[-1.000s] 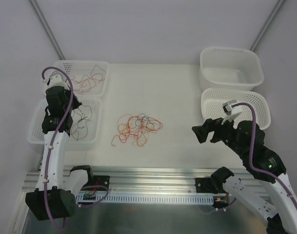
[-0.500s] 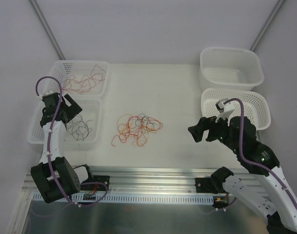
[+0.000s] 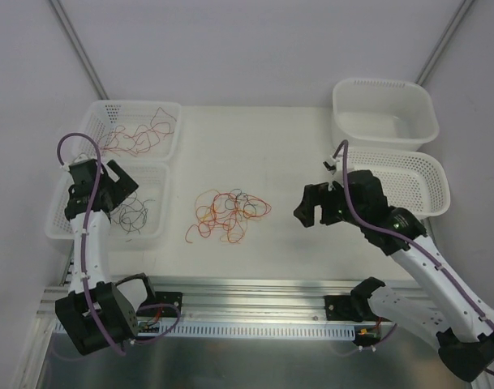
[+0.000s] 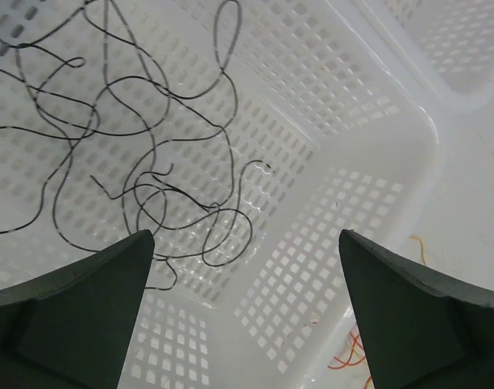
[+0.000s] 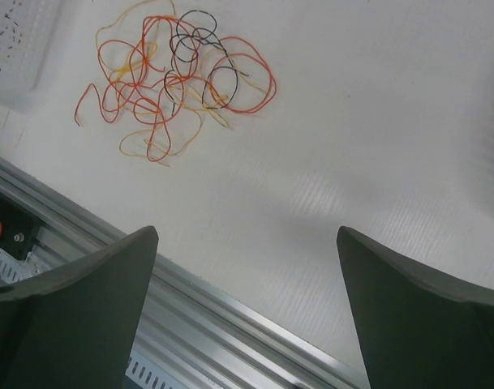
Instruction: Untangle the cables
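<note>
Our left gripper hangs wide open and empty over the basket at the table's left edge, where black cables lie loose. Our right gripper, likewise spread and empty, hovers above the table, to the right of the tangled cables at its middle.

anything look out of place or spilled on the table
Only the mixed tangle of cables, lying loose on the table outside every basket. The far-left basket holds reddish ones, the near-left basket black ones. Nothing looks damaged or tipped.
</note>
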You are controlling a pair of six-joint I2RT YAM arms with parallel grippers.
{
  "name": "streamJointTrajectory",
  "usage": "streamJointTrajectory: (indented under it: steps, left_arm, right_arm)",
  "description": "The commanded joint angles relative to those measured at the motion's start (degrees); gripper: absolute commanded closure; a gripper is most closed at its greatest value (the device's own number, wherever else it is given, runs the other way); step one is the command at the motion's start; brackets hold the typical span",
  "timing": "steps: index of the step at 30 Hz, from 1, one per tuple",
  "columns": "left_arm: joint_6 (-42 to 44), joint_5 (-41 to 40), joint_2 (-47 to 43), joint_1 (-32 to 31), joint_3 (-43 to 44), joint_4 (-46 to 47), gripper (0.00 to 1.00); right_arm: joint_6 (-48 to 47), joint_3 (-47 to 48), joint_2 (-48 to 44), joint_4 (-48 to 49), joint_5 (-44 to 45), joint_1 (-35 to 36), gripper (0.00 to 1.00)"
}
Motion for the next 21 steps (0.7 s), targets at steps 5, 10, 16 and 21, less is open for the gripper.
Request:
streamJointTrajectory:
  steps: [5,10,16,21]
  left_arm:
    - [8.4,3.8,-2.4,-16.6,1.8,-1.5,0.01]
    - [5.1,6.6,-3.5,-29.0,2.4,-1.2,0.01]
    - [3.7,1.3,2.1,-45.3,2.7,1.8,0.01]
    - [8.7,-1.2,12.8,-55.6,8.0,6.4,0.03]
  right_arm:
    - [0.1,2.4,10.1,4.9,-2.7,1.2,0.01]
    - [-1.4,5.7,20.5,9.0,-4.7,1.2,0.17]
    - [3.3,7.1,29.0,16.1,-4.8,1.9,0.24]
    - [10.9,3.5,31.2,19.9,-2.8,2.2,0.25]
